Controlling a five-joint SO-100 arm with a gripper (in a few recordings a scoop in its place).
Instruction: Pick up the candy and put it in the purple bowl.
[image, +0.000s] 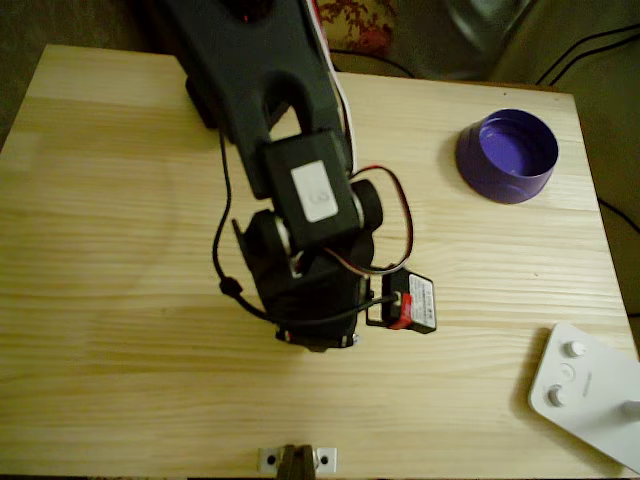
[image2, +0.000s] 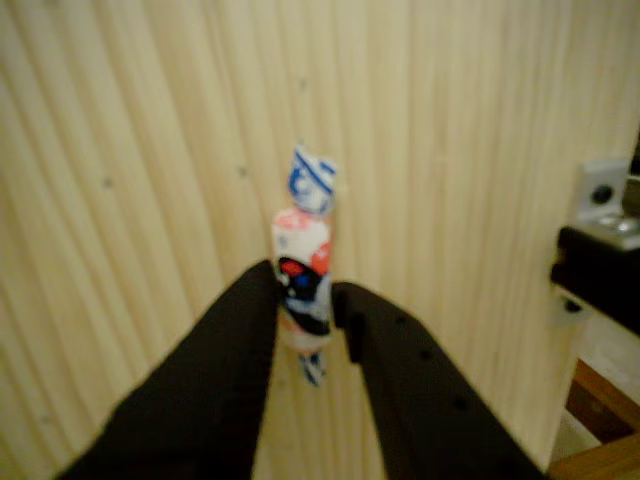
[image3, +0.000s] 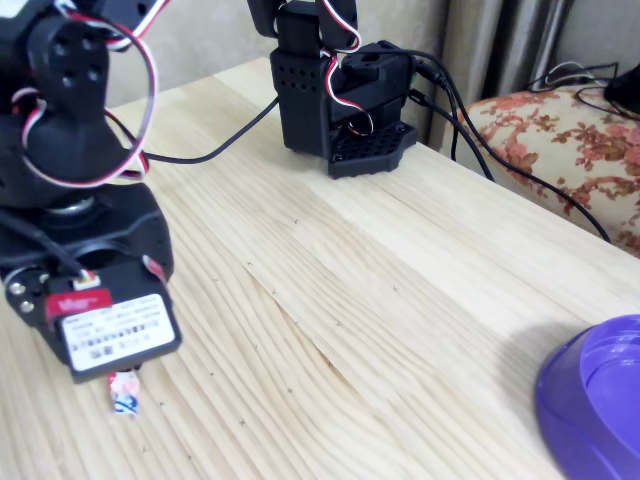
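Surface (image: 120, 300): pale wood planks fill most of the overhead view. Your arm reaches down over the middle of that frame.

Purple bowl (image: 508, 153): it sits in the upper right of the overhead view and at the lower right edge of the fixed view, well apart from the arm. You can see its floor from above with nothing in it, so the drop is not done.

White device (image: 588, 392): a flat piece with round buttons lies at the lower right of the overhead view. It plays no part in your job.

Jaws (image2: 304, 300): in the wrist view your two black fingers stand close together, one on each side of the sweet's middle, and they look closed on it.

Candy (image2: 304, 268): it stands centre frame in the wrist view, its blue-and-white twisted end pointing up the frame. In the fixed view, lower left, that end hangs below the arm at or just above the wood; you cannot tell whether it is off the surface.

Progress: you appear to have the pinch made. Lift, carry to the bowl and release are left.
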